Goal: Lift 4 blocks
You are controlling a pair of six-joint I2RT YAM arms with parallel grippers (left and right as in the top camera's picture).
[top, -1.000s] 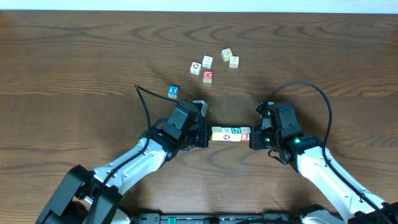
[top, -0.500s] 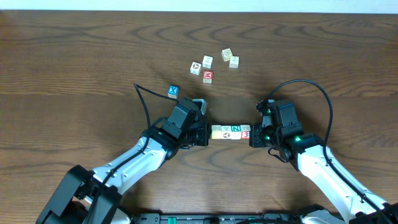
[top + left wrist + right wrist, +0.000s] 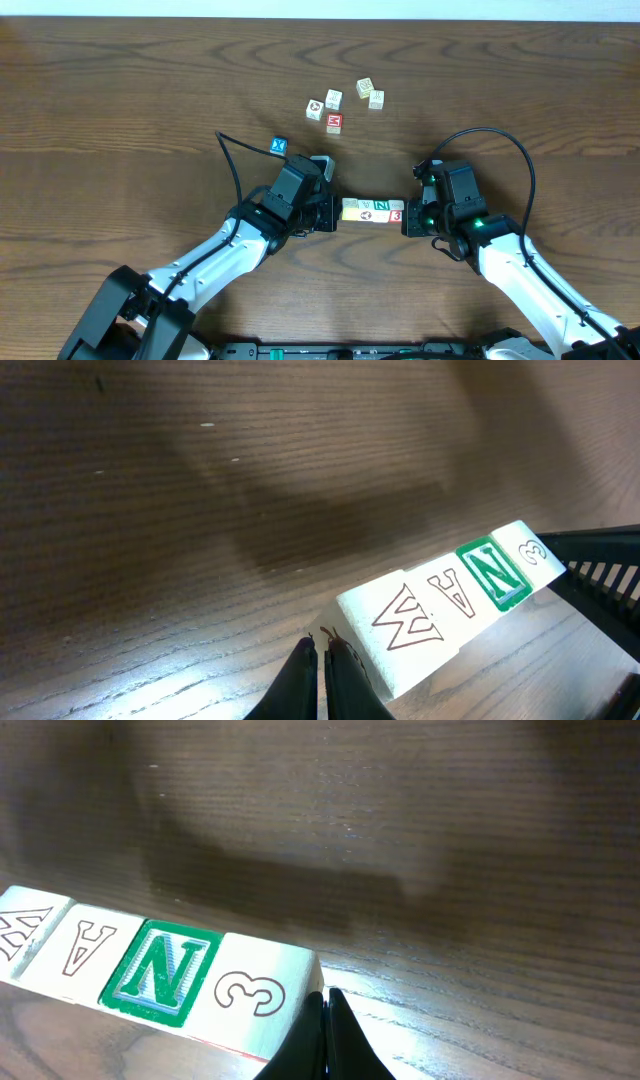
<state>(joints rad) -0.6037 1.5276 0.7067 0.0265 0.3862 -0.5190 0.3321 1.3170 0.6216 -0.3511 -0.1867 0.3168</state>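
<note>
Both sets of jaws are shut tight here, with nothing pinched inside either one. The left gripper has its closed tips butted up against the W end of the blocks, and the right gripper is pushed against the "3" end. So the four-cube row sits squeezed end to end between the two. The blue cube is beyond the left jaws, well apart.

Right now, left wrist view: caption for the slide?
Four blocks, W-A-N-3, pinched end to end between the left end effector and right end effector above the table.
</note>
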